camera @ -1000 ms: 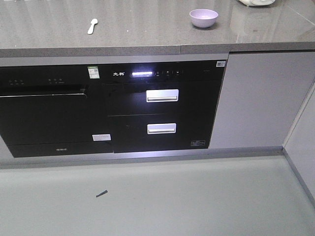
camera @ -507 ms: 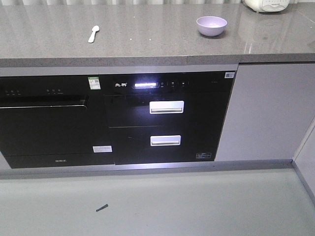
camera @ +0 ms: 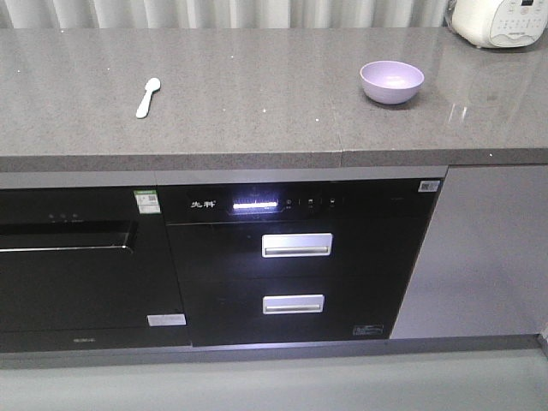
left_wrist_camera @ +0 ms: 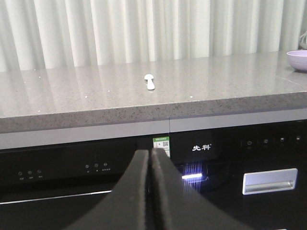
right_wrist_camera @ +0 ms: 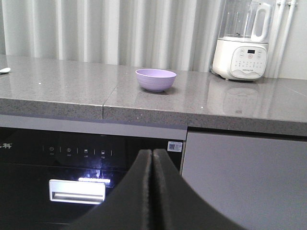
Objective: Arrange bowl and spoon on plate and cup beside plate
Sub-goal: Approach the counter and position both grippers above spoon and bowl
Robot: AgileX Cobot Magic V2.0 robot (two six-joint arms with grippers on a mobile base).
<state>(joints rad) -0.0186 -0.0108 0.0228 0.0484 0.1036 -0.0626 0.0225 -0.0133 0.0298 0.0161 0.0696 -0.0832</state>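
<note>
Pressing its two dark fingers flat together with nothing between them, the left hand (left_wrist_camera: 151, 152) is held level above the height of the counter (camera: 257, 120) top, in front of the black built-in appliances (camera: 295, 282). The right hand (right_wrist_camera: 152, 151) is pinched closed the same way, also empty and also above the counter top's height. On the counter's left part lies the spoon (camera: 148, 96), about midway between the front and back edges, its scoop toward the back edge. The bowl (camera: 391, 81) stands upright on the right part, well apart from the spoon and clear of every edge. Beyond it, at the back right corner, stands a white kitchen machine (right_wrist_camera: 240, 52). Pale curtains (left_wrist_camera: 144, 28) hang behind the back edge.
</note>
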